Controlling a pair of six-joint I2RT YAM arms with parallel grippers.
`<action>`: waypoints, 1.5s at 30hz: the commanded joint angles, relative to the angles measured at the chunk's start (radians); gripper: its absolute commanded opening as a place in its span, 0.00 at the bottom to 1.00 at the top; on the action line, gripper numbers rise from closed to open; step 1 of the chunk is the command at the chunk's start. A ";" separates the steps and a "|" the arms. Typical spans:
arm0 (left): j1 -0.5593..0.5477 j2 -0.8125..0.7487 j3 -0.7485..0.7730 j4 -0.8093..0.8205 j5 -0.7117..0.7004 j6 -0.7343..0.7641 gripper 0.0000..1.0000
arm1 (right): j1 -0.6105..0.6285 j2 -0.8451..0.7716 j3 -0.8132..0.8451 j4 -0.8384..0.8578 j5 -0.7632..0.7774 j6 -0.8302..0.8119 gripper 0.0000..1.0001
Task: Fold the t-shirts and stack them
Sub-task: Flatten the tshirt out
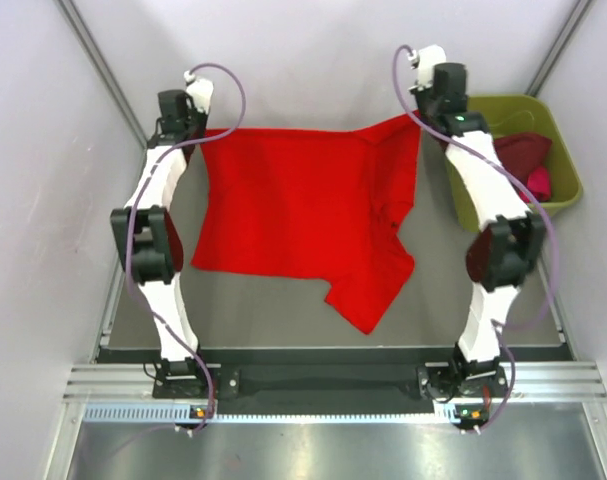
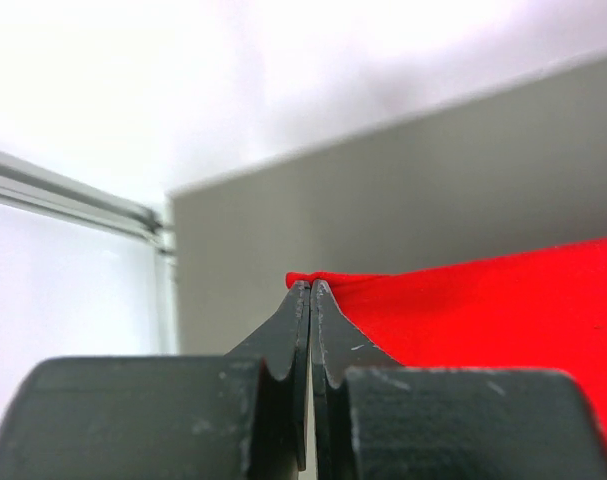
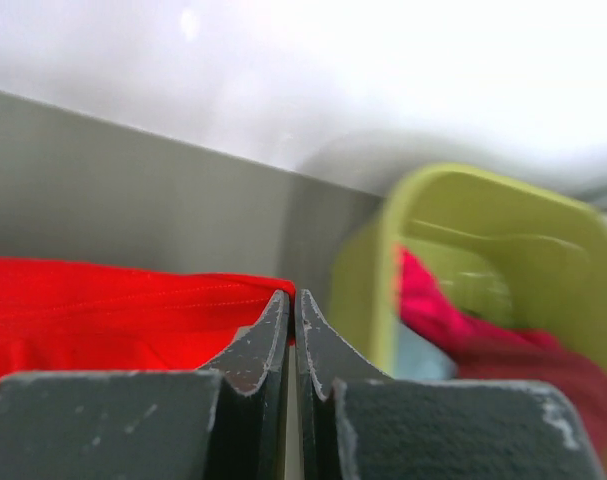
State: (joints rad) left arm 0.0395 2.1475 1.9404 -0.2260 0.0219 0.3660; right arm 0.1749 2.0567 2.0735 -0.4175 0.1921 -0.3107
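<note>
A large bright red t-shirt (image 1: pixel 293 205) is stretched out over the grey table, its far edge held up between both arms. My left gripper (image 1: pixel 197 128) is shut on the shirt's far left corner; in the left wrist view the red cloth (image 2: pixel 483 305) is pinched at the tips of that gripper (image 2: pixel 311 285). My right gripper (image 1: pixel 420 115) is shut on the far right corner, where the red cloth (image 3: pixel 113 310) meets the tips of that gripper (image 3: pixel 291 296). One sleeve (image 1: pixel 368 295) trails toward the near edge. A dark maroon t-shirt (image 1: pixel 521 152) and a magenta-pink one (image 1: pixel 539 182) lie in the tub.
An olive-green plastic tub (image 1: pixel 558 135) stands at the far right, close beside the right arm, and shows blurred in the right wrist view as the tub (image 3: pixel 453 200). White walls close in the table on the left, right and back. A metal rail (image 1: pixel 333 385) runs along the near edge.
</note>
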 commanded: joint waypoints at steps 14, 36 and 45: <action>0.007 -0.635 -0.227 -0.094 0.061 -0.015 0.00 | -0.032 -0.808 -0.395 -0.059 0.110 -0.116 0.00; 0.005 -1.284 -0.126 -0.549 -0.008 0.093 0.00 | -0.025 -1.512 -0.230 -0.595 0.271 -0.160 0.00; 0.008 -1.263 -0.072 -0.468 -0.013 0.102 0.00 | 0.038 -1.409 -0.068 -0.439 0.380 -0.274 0.00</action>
State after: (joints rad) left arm 0.0315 0.8227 1.8824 -0.7612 0.1642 0.4156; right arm 0.1848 0.5880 2.0167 -0.9787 0.3458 -0.4976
